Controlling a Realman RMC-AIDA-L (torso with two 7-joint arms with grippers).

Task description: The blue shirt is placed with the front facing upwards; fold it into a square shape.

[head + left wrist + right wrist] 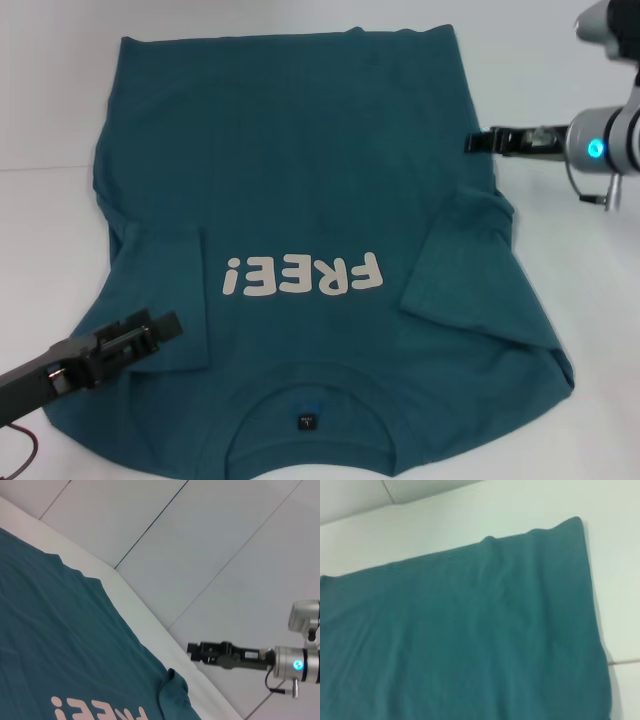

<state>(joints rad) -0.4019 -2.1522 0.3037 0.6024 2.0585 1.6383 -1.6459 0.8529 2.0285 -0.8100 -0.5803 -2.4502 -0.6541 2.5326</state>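
1. The worktop (40, 100) is a plain white surface, and it carries everything here.

2. The blue shirt (300, 160) lies spread flat across most of it, front up, with the cream "FREE!" lettering (303, 275) showing. Its collar (308, 415) is at the near edge by the robot and its hem at the far edge. Both short sleeves appear already turned inward over the body — the one on the robot's left (160, 290) beside the lettering, the one on the right (455, 265) lying at a slant. That narrows the cloth towards a rectangle, which I judge to be the first stage of folding it square. The lengthwise folds look not yet made.

3. The right hand (478, 141) hovers level at the shirt's right edge, about a quarter of the way down from the hem, pointing inward towards the cloth. It holds nothing; whether its fingers are parted I cannot tell. Its place suggests it is poised near a side edge for a grasp.

4. The left hand (150, 330) hovers over the near left part of the shirt, just by the folded left sleeve — well clear of the cloth. It looks empty, and its opening I cannot tell either.
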